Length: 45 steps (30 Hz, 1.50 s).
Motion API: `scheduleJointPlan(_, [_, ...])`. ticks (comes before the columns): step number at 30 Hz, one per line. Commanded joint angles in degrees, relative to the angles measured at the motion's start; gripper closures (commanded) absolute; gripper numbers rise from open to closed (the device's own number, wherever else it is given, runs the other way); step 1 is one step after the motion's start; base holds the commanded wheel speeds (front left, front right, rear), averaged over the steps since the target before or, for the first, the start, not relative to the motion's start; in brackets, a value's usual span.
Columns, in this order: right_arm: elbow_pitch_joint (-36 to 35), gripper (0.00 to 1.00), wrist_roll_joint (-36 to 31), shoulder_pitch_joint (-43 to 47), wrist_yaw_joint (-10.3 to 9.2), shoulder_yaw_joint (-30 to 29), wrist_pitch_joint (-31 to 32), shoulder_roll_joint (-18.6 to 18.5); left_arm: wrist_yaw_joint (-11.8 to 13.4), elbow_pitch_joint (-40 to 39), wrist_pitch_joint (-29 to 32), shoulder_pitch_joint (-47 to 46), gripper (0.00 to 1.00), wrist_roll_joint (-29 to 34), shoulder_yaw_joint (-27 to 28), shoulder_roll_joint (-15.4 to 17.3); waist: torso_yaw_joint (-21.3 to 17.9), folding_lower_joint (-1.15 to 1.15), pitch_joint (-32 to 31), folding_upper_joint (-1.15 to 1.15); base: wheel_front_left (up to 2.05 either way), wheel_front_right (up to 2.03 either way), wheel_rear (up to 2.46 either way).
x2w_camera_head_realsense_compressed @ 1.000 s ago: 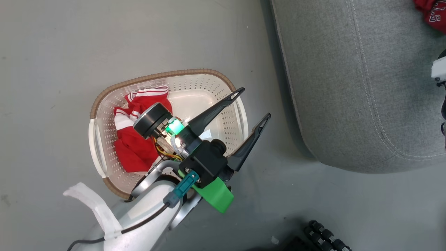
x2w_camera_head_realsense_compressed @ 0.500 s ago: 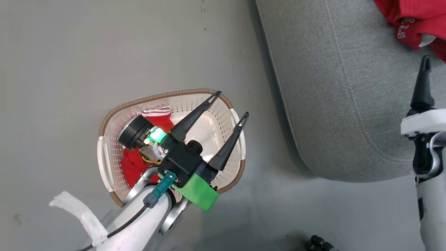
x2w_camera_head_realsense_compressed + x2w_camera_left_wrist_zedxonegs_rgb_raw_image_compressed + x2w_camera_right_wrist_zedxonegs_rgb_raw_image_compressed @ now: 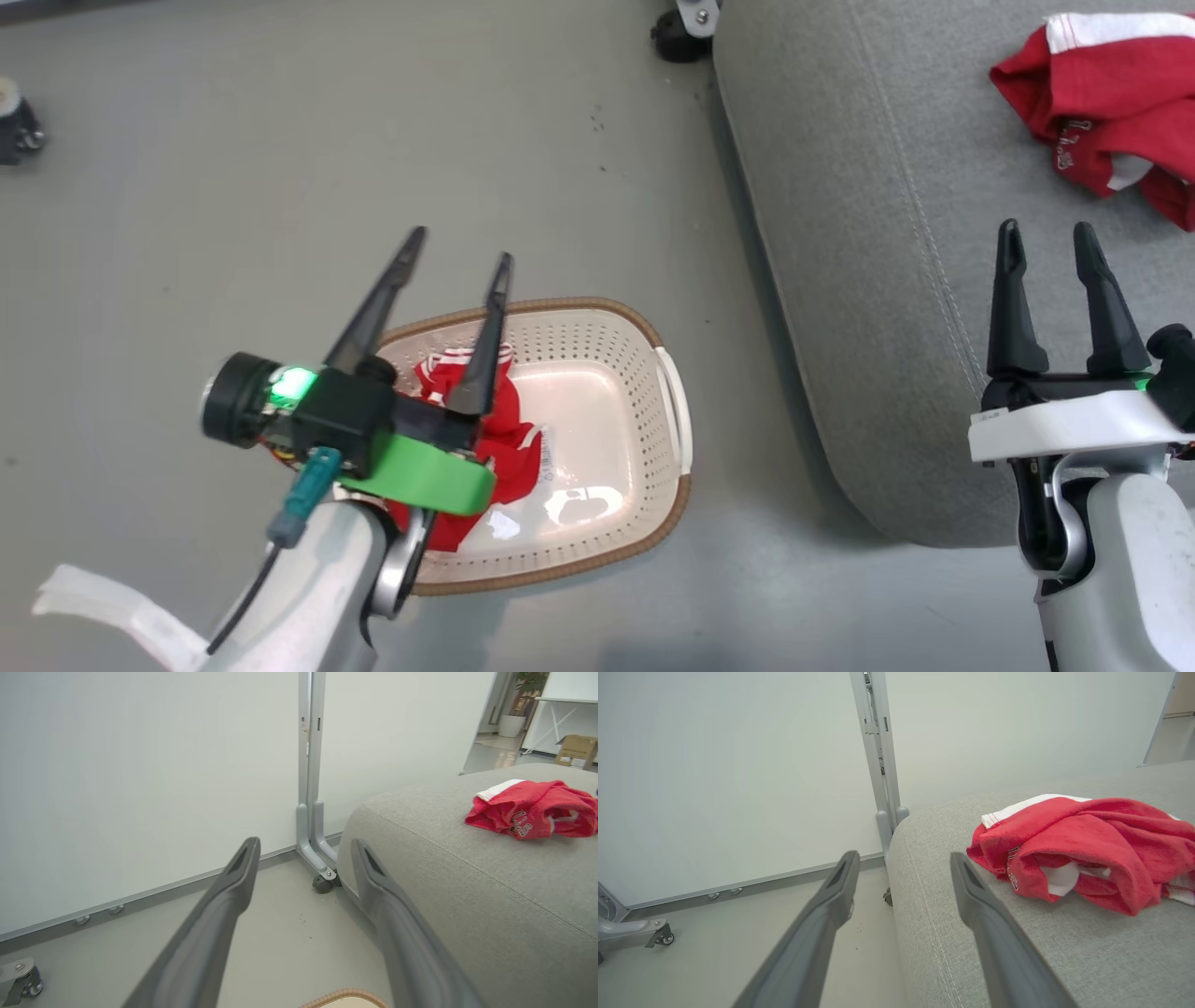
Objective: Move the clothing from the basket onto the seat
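Half done, by the look of it: one red garment (image 3: pixel 1092 112) lies bunched on the seat (image 3: pixel 868 233), well in from the edge, so it shouldn't slide off. The other garment (image 3: pixel 509 439) sits in the basket (image 3: pixel 597 308) on the floor, just beside the seat.

Right fingers (image 3: pixel 1013 317) are wide and empty, hovering over the seat's near part. The garment lies beyond the tips, apart from them.

Left fingers (image 3: pixel 376 299) are also wide and empty, above the basket's left side and partly covering the garment in the head view. The left wrist view looks out at the wall, with only the basket rim (image 3: pixel 345 996) at its bottom edge. So they point roughly level, not into the basket.

Next, probably: bring the right fingers to the garment on the seat and pinch a raised fold. The fabric is loose, so a shallow grab may slip.
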Motion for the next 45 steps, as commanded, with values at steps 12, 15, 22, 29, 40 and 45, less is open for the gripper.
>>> scheduleJointPlan(12, [-8.8,0.00,-2.3,7.2,-0.02,2.7,1.9,0.5,1.9,-2.6,-0.3,8.9,0.00,0.1,16.1,-1.5,7.3,0.00,-6.1,0.00,0.00,0.00,0.00])
scheduleJointPlan(15, [-10.0,0.00,-2.8,8.7,-0.02,2.5,2.9,0.6,0.8,-2.0,-0.3,11.4,0.00,0.2,18.1,-2.2,8.0,0.00,-7.5,0.00,0.00,0.00,0.00])
scheduleJointPlan(22, [-12.0,0.00,-3.8,12.5,-0.02,2.9,5.6,0.8,-1.7,-0.6,-0.3,16.4,0.00,1.6,20.3,-4.0,8.8,0.00,-10.4,0.00,0.00,0.00,0.00])
scheduleJointPlan(29, [-13.2,0.00,-4.1,15.3,-0.02,3.4,7.5,1.0,-3.7,1.3,-0.4,18.9,0.00,2.9,21.4,-6.1,9.1,0.00,-12.9,0.00,0.00,0.00,0.00])
scheduleJointPlan(40, [-14.2,0.00,-4.5,18.4,-0.02,4.1,9.1,1.5,-5.8,3.4,-0.4,22.2,0.00,5.3,23.5,-8.0,9.0,0.00,-16.5,0.00,0.00,0.00,0.00])
scheduleJointPlan(45, [-14.6,0.00,-4.6,18.9,-0.02,4.2,9.6,1.6,-6.9,4.7,-0.4,22.4,0.00,6.0,24.3,-8.6,9.1,0.00,-16.9,0.00,0.00,0.00,0.00])
